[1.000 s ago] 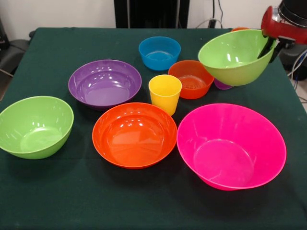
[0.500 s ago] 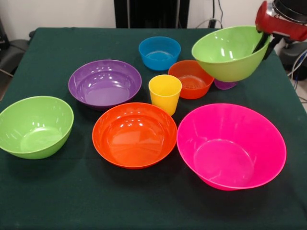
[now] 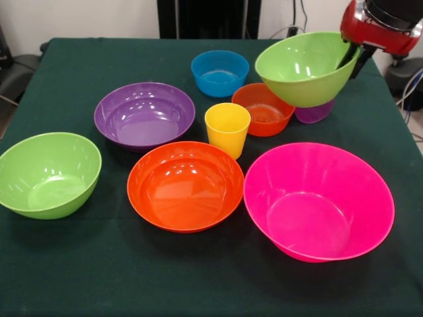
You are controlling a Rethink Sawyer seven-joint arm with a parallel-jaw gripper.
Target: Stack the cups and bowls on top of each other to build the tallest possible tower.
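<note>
My gripper (image 3: 351, 54) is shut on the rim of a green bowl (image 3: 305, 69) and holds it tilted in the air at the far right, above the small orange bowl (image 3: 264, 109) and the purple cup (image 3: 314, 112). On the table stand the huge pink bowl (image 3: 318, 200), the large orange bowl (image 3: 186, 185), the yellow cup (image 3: 227, 128), the purple bowl (image 3: 144, 114), the small blue bowl (image 3: 220, 72) and a second green bowl (image 3: 48, 174). The orange cup is hidden. No bowls are nested.
The dark green table cloth (image 3: 79, 271) covers the table. The robot's black pedestal (image 3: 208, 18) stands at the far edge. Dark objects sit beyond the left (image 3: 13, 72) and right (image 3: 404, 72) table edges.
My gripper has carried the green bowl slightly up and to the left, still over the purple cup and the edge of the small orange bowl. The purple cup shows more now.
</note>
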